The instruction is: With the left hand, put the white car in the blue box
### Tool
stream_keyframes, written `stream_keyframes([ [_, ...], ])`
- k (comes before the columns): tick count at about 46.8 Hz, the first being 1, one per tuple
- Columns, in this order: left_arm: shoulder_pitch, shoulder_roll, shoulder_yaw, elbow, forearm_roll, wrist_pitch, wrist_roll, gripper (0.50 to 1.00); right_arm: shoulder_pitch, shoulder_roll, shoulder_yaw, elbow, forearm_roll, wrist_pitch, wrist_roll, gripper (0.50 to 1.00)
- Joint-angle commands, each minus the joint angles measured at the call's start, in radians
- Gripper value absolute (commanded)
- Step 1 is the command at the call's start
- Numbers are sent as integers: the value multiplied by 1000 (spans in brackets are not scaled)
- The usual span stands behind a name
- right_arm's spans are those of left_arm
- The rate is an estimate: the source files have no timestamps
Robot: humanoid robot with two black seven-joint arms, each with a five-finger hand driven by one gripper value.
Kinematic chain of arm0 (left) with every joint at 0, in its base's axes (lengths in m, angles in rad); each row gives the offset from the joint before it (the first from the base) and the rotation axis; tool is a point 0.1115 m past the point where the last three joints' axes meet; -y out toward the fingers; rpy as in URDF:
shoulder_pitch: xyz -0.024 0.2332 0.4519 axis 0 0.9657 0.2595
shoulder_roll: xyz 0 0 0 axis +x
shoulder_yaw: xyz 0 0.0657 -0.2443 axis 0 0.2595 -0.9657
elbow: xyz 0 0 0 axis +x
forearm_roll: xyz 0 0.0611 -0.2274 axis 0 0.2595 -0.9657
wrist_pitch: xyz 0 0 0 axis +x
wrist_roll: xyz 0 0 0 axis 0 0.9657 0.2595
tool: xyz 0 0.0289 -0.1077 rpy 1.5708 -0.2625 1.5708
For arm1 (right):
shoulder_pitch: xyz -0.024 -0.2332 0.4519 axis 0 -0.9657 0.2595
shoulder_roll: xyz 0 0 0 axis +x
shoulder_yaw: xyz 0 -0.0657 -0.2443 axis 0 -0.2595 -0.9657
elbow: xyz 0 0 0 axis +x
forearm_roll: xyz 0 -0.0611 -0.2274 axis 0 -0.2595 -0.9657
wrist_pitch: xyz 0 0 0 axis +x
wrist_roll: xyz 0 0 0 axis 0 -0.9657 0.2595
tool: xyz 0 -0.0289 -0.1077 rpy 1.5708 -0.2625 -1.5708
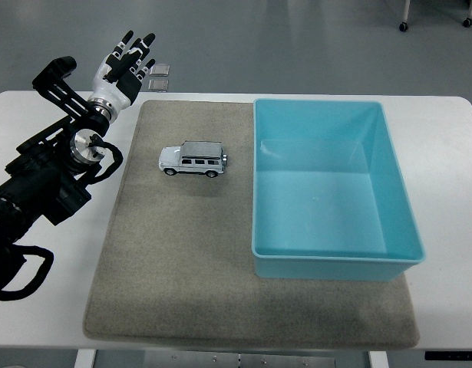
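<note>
Left hand [127, 67] raised at 10 o'clock, fingers extended, nothing held; white car [193, 159] parked at 9 o'clock of blue box [397, 184].

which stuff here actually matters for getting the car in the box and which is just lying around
Part of the job:
- white car, on the mat, left of the box
- blue box, empty
- left hand, open, raised over the table's far left corner, holding nothing

Just lying about:
- grey mat under the car and box
- two small silvery squares on the floor past the table's far edge
</note>
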Motion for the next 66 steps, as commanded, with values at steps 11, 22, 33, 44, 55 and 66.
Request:
stream_keyframes([
  [11,-1,-5,0,0,-1,-1,0,999,0,0,0,0,0,1,0,936],
  [22,-8,-6,-13,-2,-9,-11,0,999,0,0,0,0,0,0,0,936],
  [33,-14,-2,-2,-2,-1,-11,0,999,0,0,0,0,0,0,0,936],
  [44,-6,77,6,-150,17,24,5,996,0,0,0,0,0,0,0,936],
  [55,-29,138,130,-342,78,150,3,996,0,0,0,0,0,0,0,936],
  [66,-41,227,196,-471,183,164,3,996,0,0,0,0,0,0,0,936],
])
